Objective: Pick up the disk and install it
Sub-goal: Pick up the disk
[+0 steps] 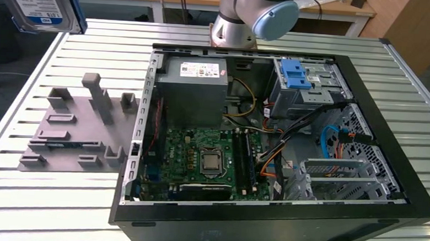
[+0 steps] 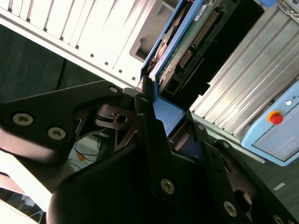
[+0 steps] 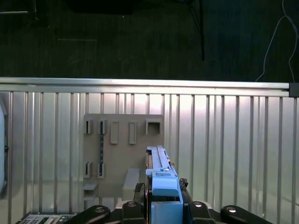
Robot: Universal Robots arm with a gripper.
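Observation:
The disk (image 1: 38, 2), silver with a blue-and-white label and a blue frame, hangs high in the air at the exterior view's upper left, above the table's far corner. In both wrist views it stands on edge between my black fingers: its green circuit board and blue frame (image 2: 187, 44) show in the second wrist view, and its blue frame edge (image 3: 162, 179) shows in the first wrist view. My gripper (image 3: 161, 198) (image 2: 163, 119) is shut on the disk, well above the slatted table.
An open black computer case (image 1: 386, 218) lies on the metal table (image 1: 41, 200), with a drive cage and blue latch (image 1: 298, 75) at its far right. A grey fixture plate (image 1: 74, 135) (image 3: 122, 140) with raised blocks lies beside the case. The arm's base (image 1: 239, 22) stands behind the case.

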